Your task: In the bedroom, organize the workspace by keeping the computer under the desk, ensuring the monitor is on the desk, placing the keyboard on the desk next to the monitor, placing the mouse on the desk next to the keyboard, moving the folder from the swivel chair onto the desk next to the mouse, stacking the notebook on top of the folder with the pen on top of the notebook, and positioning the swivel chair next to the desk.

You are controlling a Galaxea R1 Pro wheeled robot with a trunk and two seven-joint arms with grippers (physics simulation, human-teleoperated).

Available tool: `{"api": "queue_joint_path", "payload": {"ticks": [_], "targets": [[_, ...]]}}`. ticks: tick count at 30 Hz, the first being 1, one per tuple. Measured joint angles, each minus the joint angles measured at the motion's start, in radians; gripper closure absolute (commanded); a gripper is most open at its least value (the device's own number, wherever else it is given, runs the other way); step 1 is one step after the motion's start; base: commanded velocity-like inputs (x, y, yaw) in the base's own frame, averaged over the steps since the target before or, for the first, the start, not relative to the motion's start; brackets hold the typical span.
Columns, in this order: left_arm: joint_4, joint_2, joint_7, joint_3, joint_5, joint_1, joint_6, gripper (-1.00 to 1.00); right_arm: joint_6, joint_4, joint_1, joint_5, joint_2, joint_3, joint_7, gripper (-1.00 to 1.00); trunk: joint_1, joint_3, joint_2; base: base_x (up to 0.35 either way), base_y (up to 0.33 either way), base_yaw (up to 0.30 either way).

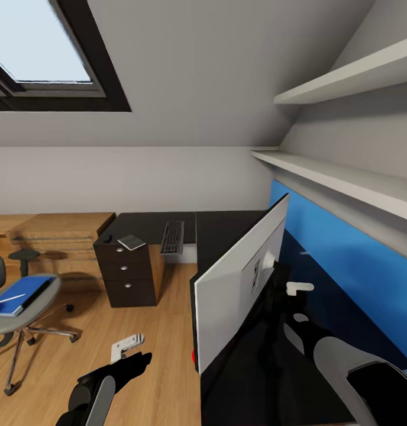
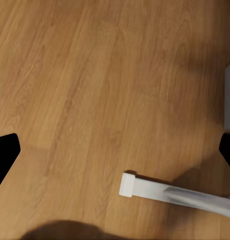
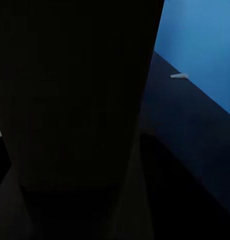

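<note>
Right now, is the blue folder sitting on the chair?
Touching. The head view shows the folder lying flat on the chair seat, with no gap under it.

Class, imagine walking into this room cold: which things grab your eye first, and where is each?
The monitor dominates, held in the right gripper over the black desk with its white back turned to the head camera, before the blue back panel. At far left, a bright-blue folder lies on the swivel chair.
</note>
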Motion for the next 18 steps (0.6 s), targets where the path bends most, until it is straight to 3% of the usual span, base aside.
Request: {"api": "queue_joint_path", "payload": {"ticks": [9,18], "targets": [[0.001,0.0,0.003,0.0,-0.001,0.0,-0.001,-1.0,0.003,-0.004,0.0,0.0,0.0,0.001,0.016,1.0,0.0,0.0,0.0,0.241,-0.166,0.0],[0.001,0.0,0.003,0.0,-0.001,0.0,0.0,-1.0,0.002,-0.003,0.0,-0.002,0.0,0.0,0.0,1.0,0.001,0.0,0.0,0.019,-0.073,0.0]]}}
